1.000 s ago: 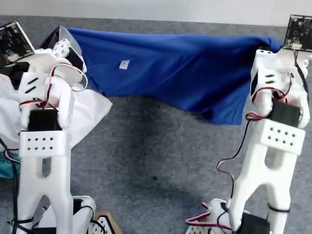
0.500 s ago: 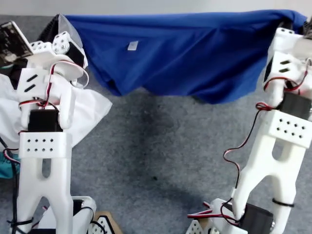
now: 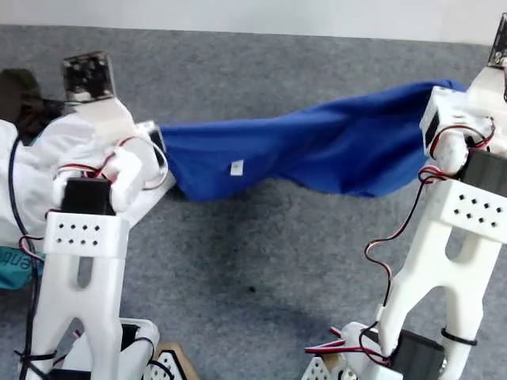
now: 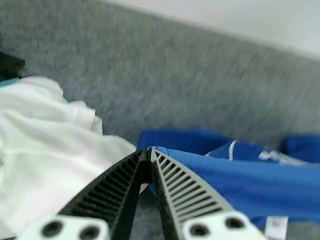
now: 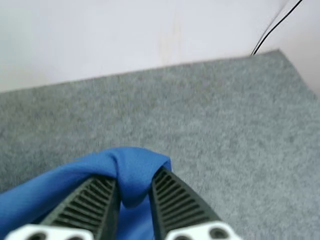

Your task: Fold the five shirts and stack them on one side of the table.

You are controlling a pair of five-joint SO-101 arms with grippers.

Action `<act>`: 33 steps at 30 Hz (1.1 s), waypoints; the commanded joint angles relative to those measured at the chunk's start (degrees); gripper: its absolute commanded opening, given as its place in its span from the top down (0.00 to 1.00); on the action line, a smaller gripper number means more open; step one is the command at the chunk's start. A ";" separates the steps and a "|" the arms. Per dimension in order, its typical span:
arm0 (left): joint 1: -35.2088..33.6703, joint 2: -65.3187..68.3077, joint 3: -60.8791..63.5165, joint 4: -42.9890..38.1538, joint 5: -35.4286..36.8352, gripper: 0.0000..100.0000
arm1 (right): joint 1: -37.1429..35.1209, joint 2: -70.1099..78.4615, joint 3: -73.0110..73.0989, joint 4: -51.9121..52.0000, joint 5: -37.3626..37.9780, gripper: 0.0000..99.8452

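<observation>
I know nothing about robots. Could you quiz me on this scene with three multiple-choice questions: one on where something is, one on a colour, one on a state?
1. Where does the white shirt lie?
A) beside the left gripper
B) at the table's right edge
C) midway between the arms

2. What colour is the held shirt?
A) red
B) blue
C) green

3. How is the held shirt?
A) folded on a stack
B) lying loose, untouched
C) stretched between the left gripper and the right gripper

Answers: 1 A, the left wrist view shows it next to that gripper. 2 B, it is blue in every view. 3 C, each wrist view shows fingers pinching blue cloth.
</observation>
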 commanded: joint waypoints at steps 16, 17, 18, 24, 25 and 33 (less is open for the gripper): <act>7.08 -1.36 17.36 -6.77 -1.14 0.65 | -2.15 0.04 3.38 -0.04 2.11 0.99; 7.08 -1.36 17.54 -6.59 -1.14 0.65 | -2.42 0.04 3.38 -0.04 2.11 0.99; 7.16 -1.36 17.63 -5.36 -1.14 0.66 | -2.59 0.04 3.38 -0.04 2.11 0.99; 13.32 -1.36 18.42 3.69 -1.14 0.68 | -3.12 0.13 3.47 -0.04 2.11 0.99; 15.16 -1.36 19.21 4.13 -1.14 0.68 | -3.21 0.13 3.56 -0.04 2.11 0.99; 23.96 -0.92 24.57 -1.85 2.81 0.75 | -3.12 4.53 3.21 -0.04 2.02 0.99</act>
